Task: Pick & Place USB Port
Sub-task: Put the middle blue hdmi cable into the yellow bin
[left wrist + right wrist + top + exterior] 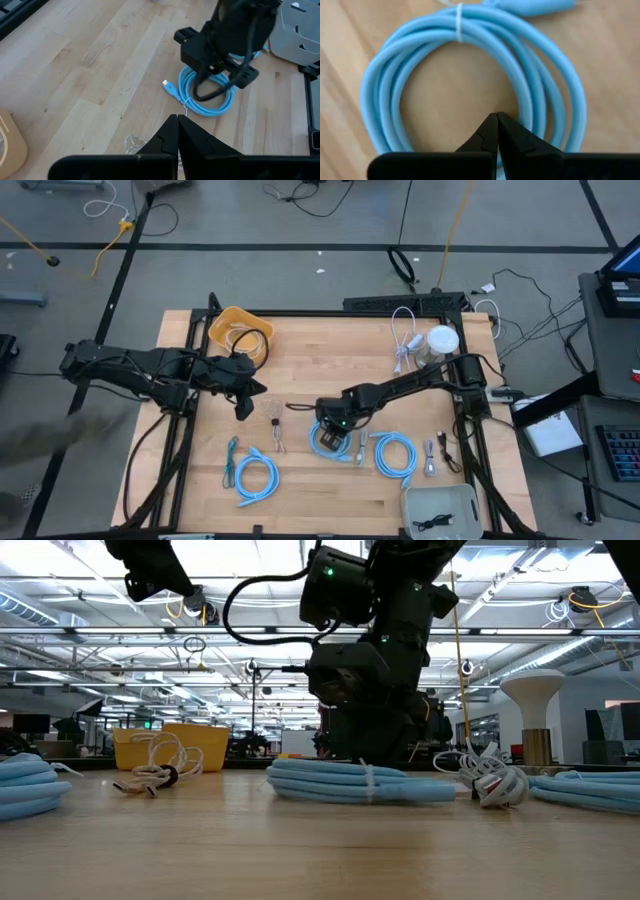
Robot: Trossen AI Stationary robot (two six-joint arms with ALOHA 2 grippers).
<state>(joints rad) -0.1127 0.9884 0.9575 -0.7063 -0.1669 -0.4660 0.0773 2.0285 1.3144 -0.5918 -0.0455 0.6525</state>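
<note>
High view: the right gripper [333,437] sits low over a coiled blue cable [328,442] at the middle of the frame, on a pale wood-plank tabletop [300,375]. The left gripper [245,406] hangs left of centre, near a yellow bin [240,330] at the upper left that already holds a pale cable. Two more blue coils lie at the lower left [255,478] and right of centre [395,455]; a grey tray [442,510] sits at the lower right. The pick looks only just begun, with the lift and the placing still to do.

Low view: the right arm fills the centre, down on the flat coil, whose smooth rubbery loops lie stacked.

Left wrist view: the left jaws are closed together on nothing; the coil shows its plug end at centre frame.

Right wrist view: the right jaws are pressed together, tips meeting just inside the ring's lower edge, nothing held. A white tie [459,22] binds the round glossy loops near the top.
</note>
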